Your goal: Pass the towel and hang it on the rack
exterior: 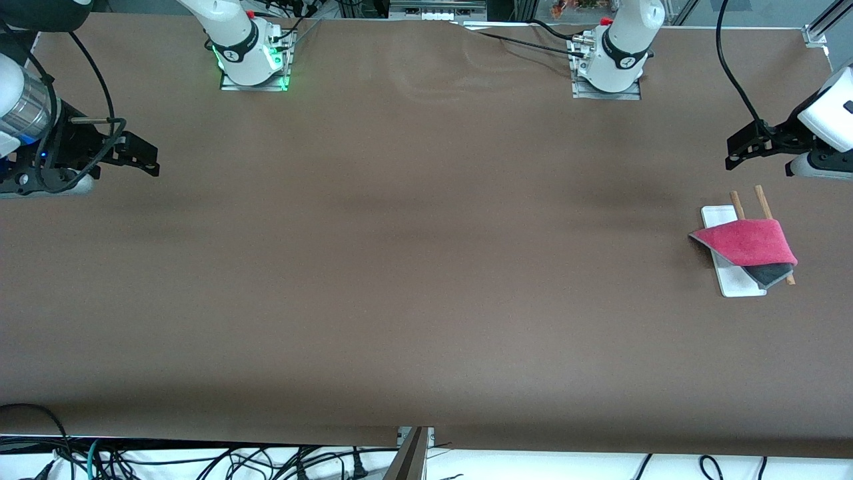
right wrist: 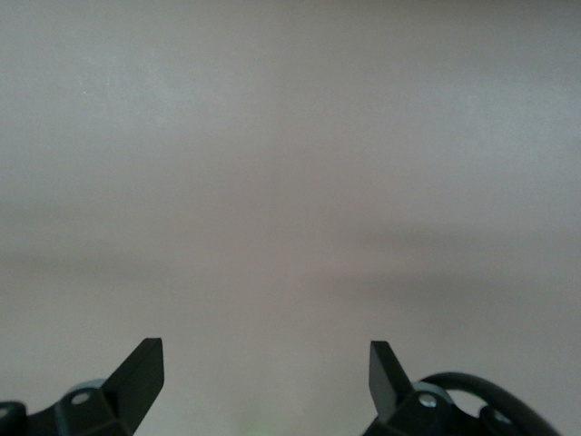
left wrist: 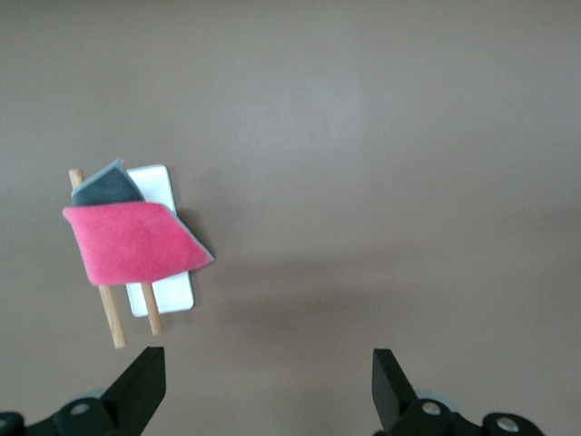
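The towel (exterior: 750, 243) already lay draped over the rack (exterior: 716, 217) at the middle right of the front view, toward the left arm's end of the desk (exterior: 400, 267), pink-red face up with a dark grey corner folded out at the end nearer the front camera. The two wooden rods (exterior: 760, 195) poked out from under the cloth, so the rack's long axis ran away from the front camera, tilted slightly, and the towel crossed that axis at a slant rather than squarely. The left hand (exterior: 740, 155) hovered at the upper right of the front view, over bare desk just past the rods' protruding tips, its fingers spread wide and holding nothing; in the left wrist view the towel (left wrist: 132, 241) and the rack's white base (left wrist: 163, 241) sat in the left half of the frame, off to one side of the open fingertips (left wrist: 141, 386). The right hand (exterior: 143, 159) waited at the upper left of the front view, also spread and empty, well apart from the rack, and its wrist view showed only bare desk (right wrist: 290, 182). By this layout the left arm was plainly the nearer one to the towel, and the hanging looked done, leaving at most a small straightening of the cloth.
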### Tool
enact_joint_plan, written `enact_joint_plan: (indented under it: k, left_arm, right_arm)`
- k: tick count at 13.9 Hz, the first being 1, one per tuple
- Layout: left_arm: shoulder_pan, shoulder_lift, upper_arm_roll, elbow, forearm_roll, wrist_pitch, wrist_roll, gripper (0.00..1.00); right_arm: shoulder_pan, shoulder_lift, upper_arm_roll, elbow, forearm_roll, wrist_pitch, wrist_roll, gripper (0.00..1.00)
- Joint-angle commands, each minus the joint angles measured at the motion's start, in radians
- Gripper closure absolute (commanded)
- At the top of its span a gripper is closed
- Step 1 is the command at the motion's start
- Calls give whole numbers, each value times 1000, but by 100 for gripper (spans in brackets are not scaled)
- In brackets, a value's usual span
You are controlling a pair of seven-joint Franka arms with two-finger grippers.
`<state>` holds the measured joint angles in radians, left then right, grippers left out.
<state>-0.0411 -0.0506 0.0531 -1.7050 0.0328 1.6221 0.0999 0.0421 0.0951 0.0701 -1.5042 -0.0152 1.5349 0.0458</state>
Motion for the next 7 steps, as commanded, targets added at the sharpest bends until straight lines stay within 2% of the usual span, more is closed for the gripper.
enact_joint_plan:
  k: [1,7]
  left_arm:
    - [-16,38,8,48,24,-36,-19,0]
    - [36,46,-30,50,21,-31,-25,0]
  right_arm:
    - [-1,3,5,15,-6,-2,5,0]
    - [-1,2,5,15,-3,-6,6,0]
